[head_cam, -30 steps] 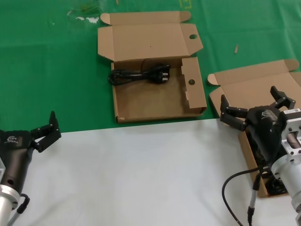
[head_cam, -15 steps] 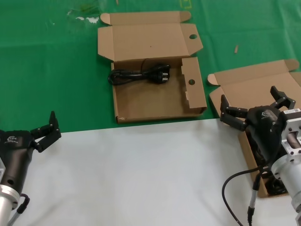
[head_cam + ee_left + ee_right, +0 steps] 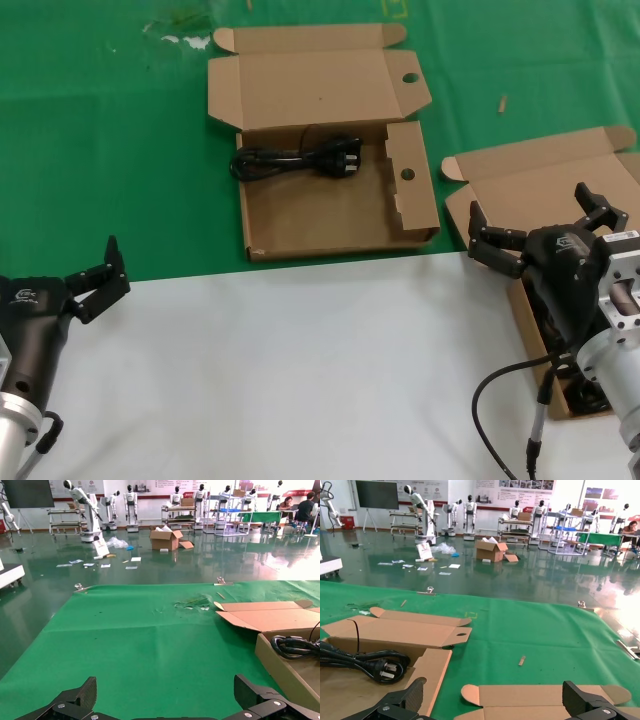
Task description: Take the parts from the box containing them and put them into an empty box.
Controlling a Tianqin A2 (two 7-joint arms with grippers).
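The right gripper (image 3: 535, 225), jaws apart, is hovering over the plain-lidded box (image 3: 545, 185). One cord (image 3: 295, 160) is lying inside the partitioned box (image 3: 330, 215). Risk: snagging remaining, hidden cords. The left gripper (image 3: 98, 280), also apart, is idling.

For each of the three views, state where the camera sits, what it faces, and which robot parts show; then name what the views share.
Head view: looks forward and down at the partitioned box holding a power cord; left gripper and right gripper, both open.
Left wrist view: faces across the green mat; own fingertips show.
Right wrist view: faces across the green mat; own fingertips show.
Shared: all three show that cord.
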